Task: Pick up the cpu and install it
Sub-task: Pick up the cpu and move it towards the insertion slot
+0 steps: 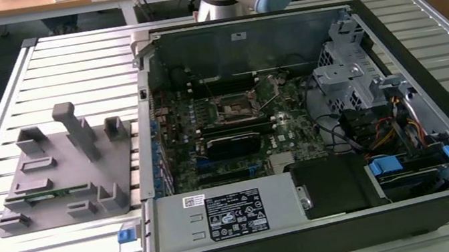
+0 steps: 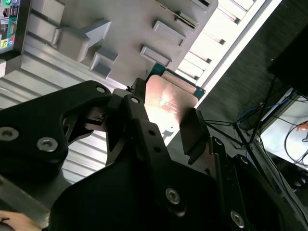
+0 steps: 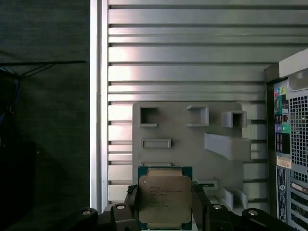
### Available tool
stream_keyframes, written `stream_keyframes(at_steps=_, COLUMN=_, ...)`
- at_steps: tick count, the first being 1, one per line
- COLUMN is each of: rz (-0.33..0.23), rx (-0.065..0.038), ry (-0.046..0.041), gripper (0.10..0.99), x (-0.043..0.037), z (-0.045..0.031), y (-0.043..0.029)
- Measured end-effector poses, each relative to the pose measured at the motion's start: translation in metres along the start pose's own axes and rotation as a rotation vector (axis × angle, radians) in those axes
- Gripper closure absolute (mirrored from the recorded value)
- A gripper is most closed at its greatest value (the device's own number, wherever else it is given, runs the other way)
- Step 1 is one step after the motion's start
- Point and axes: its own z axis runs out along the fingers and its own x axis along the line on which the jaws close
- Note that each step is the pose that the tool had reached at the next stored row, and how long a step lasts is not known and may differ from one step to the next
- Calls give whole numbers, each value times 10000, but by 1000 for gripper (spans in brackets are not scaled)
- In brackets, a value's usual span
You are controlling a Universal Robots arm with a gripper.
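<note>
The hand (image 3: 166,207) clamps the cpu (image 3: 165,192) by opposite edges, metal top up.

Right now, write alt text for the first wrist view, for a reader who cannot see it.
A flat, square, silver-topped cpu with a green rim is gripped between the fingers of the black gripper. Beyond it lies a grey moulded holder tray on a ribbed metal table, beside a computer case.

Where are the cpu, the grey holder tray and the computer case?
cpu (image 3: 165,199): first wrist view, metal top.
grey holder tray (image 1: 65,173): exterior view, flat base.
computer case (image 1: 257,43): exterior view, far inner wall.
</note>
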Motion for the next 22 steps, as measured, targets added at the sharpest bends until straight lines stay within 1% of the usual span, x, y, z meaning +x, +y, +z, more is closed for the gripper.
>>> stream_keyframes(at_steps=3, rz=56, rx=1, ry=-1, gripper=557, x=-45, z=1, y=1)
stream_keyframes(at_steps=5, rz=57, rx=2, ry=4, gripper=557, x=-105, z=1, y=3)
stream_keyframes(at_steps=22, rz=58, rx=2, ry=33, gripper=557, x=-770, z=16, y=19)
